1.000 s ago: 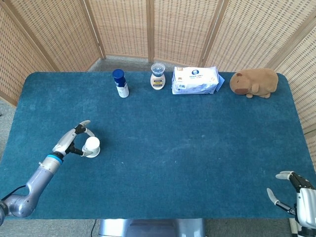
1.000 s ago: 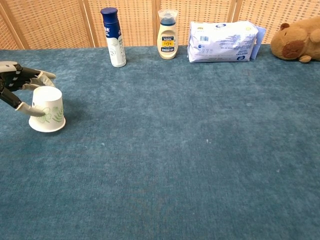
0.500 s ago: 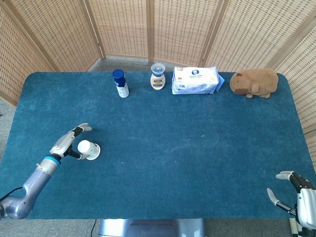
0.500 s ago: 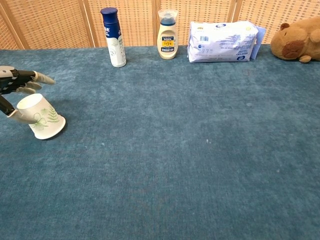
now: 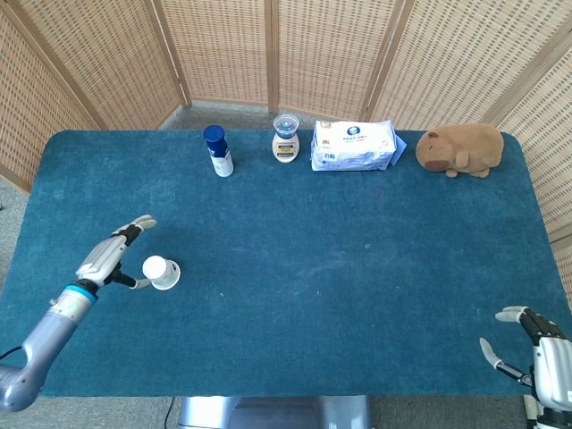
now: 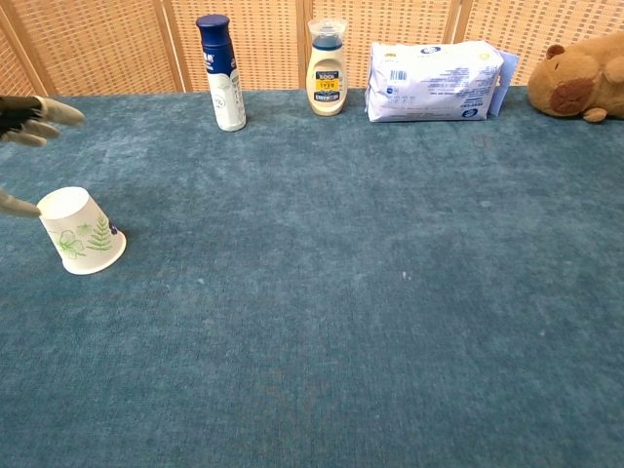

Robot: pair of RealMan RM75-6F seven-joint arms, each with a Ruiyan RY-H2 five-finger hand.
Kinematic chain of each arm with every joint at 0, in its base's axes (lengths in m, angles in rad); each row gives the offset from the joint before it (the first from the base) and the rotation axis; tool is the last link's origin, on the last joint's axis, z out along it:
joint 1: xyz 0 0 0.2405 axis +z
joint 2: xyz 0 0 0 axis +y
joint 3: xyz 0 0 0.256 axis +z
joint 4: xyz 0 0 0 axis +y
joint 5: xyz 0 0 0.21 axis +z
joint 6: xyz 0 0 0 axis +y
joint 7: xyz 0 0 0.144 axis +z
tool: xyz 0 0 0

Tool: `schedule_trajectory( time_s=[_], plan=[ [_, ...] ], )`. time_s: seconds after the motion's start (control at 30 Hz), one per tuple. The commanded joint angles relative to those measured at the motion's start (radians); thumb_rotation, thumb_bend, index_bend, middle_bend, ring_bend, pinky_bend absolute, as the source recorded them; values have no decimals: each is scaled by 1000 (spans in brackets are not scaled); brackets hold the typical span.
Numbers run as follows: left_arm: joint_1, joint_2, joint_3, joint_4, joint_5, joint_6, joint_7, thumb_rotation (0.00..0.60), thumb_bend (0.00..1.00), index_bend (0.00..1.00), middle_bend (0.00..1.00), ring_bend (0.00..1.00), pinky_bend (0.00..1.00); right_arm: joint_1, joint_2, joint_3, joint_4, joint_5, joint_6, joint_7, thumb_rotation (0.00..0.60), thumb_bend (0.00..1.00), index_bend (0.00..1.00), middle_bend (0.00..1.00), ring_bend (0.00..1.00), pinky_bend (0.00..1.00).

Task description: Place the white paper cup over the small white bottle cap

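Note:
The white paper cup [image 5: 161, 271] with a green leaf print stands upside down on the blue table, leaning to the left [image 6: 81, 230]. My left hand [image 5: 112, 259] is just left of it with its fingers spread and holds nothing. In the chest view the fingers [image 6: 34, 109] show at the left edge, and the thumb tip lies close beside the cup's upturned base; whether it touches is unclear. No small white bottle cap shows in either view. My right hand [image 5: 532, 344] hangs open at the table's near right corner, far from the cup.
Along the far edge stand a blue-capped spray bottle [image 5: 217, 150], a cream bottle [image 5: 285, 138], a pack of wipes [image 5: 353, 146] and a brown plush animal [image 5: 462, 149]. Wicker screens surround the table's back and sides.
My left hand has let go of the cup and drawn back to the left, fingers spreading. The cup, upright a second ago, now leans left. The right hand stayed put.

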Motion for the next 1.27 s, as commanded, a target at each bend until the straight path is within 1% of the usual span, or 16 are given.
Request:
schedule_trajectory(
  time_s=[0.03,0.13,0.27,0.4,0.5,0.53,0.57,0.67,0.87,1.03,1.13,1.27],
  plan=[
    [33,56,21,-70,4,51,56,600,128,0,4,0,49,11,7,2,-13,2,-15,-12,422,318,407,373,379,378],
    [69,94,43,-131,0,99,90,600,136,0,3,0,49,20,12,5,-26,-1,-26,-26,422,317,407,373,378,377],
    [134,118,80,-194,5,192,142,600,152,0,4,0,49,36,14,0,-41,-1,-56,-45,420,318,407,373,374,374],
    [212,143,123,-243,54,304,165,600,165,0,4,0,49,52,12,-7,-50,-13,-79,-73,421,318,407,373,373,374],
    [285,163,164,-274,120,410,170,600,174,0,4,0,49,61,8,-9,-57,-24,-86,-94,417,318,407,373,373,373],
    [342,187,206,-295,179,486,184,600,173,0,4,0,49,70,5,-14,-63,-43,-93,-107,423,318,407,373,373,373],
    [369,195,225,-302,213,522,187,600,173,0,4,0,49,72,4,-15,-67,-48,-93,-115,422,318,407,373,373,373],
    [415,204,257,-306,264,582,193,600,172,0,4,0,49,76,3,-18,-78,-61,-91,-132,419,318,407,373,373,373],
    [486,212,304,-302,327,662,211,600,173,0,4,0,49,82,7,-27,-99,-79,-95,-157,420,318,407,373,373,373],
    [543,207,342,-293,381,718,271,600,173,0,4,0,49,81,7,-37,-111,-91,-93,-166,421,318,407,373,372,372],
    [566,200,353,-297,412,747,296,600,173,4,4,0,49,81,7,-41,-112,-95,-92,-166,423,318,407,373,372,372],
    [586,180,346,-291,435,780,332,600,172,10,4,0,49,83,7,-40,-110,-93,-91,-160,422,317,407,373,372,371]
  ],
)
